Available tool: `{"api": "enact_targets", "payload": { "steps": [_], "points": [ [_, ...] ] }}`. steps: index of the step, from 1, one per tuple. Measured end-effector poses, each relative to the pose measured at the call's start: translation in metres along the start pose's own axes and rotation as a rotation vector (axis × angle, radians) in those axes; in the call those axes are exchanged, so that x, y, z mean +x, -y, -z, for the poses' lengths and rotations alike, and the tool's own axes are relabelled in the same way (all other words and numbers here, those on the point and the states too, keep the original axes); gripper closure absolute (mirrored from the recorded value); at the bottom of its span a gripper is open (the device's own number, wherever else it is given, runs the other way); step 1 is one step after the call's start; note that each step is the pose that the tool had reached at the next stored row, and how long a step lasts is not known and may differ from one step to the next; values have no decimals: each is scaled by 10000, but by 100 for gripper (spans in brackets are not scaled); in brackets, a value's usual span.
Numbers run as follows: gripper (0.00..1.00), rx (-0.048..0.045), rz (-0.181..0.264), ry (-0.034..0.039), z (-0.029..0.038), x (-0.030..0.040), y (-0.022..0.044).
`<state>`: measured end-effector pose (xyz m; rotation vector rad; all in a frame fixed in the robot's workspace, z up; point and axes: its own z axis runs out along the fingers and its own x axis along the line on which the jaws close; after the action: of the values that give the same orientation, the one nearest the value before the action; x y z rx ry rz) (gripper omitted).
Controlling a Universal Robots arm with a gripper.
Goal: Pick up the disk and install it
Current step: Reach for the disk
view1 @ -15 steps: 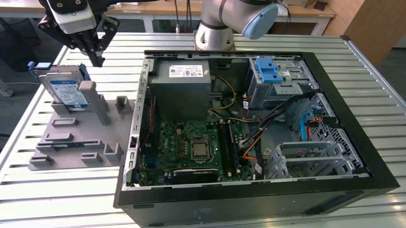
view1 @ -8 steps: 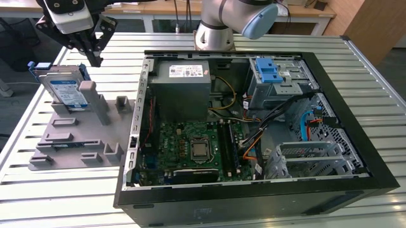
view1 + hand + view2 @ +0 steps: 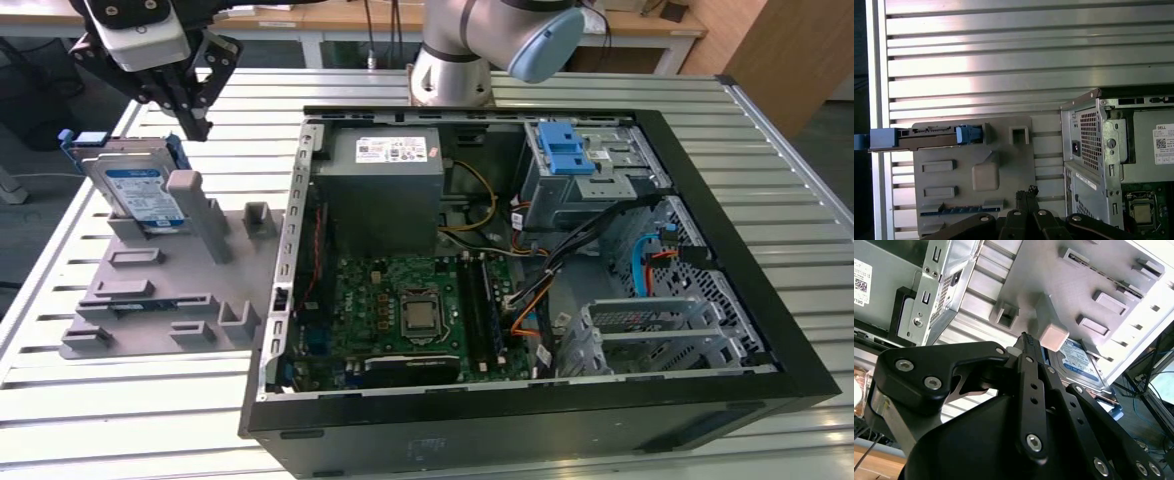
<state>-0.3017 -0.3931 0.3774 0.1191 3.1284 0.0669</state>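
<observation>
Nothing done yet: the disk (image 3: 142, 192) stands in its grey holder (image 3: 150, 300) (untouched); jaws closed, empty, hovering above.

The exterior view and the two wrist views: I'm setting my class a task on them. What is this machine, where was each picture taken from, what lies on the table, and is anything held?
The machine is a robot arm with a gripper at its end. The exterior view comes from a camera off the arm, looking down on the scene. Both wrist views come from cameras riding on the arm, so the black gripper shows in them. On the slatted metal table lie an open computer case and a grey holder. The disk stands upright in that holder. The jaws look shut and hold nothing; the gripper hangs near the disk, apart from it.
</observation>
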Motion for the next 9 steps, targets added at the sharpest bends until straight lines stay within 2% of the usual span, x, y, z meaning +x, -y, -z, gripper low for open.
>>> {"api": "enact_targets", "payload": {
  "steps": [9],
  "points": [
    [89, -1, 0, 1, -2, 47, 3]
  ]
}}
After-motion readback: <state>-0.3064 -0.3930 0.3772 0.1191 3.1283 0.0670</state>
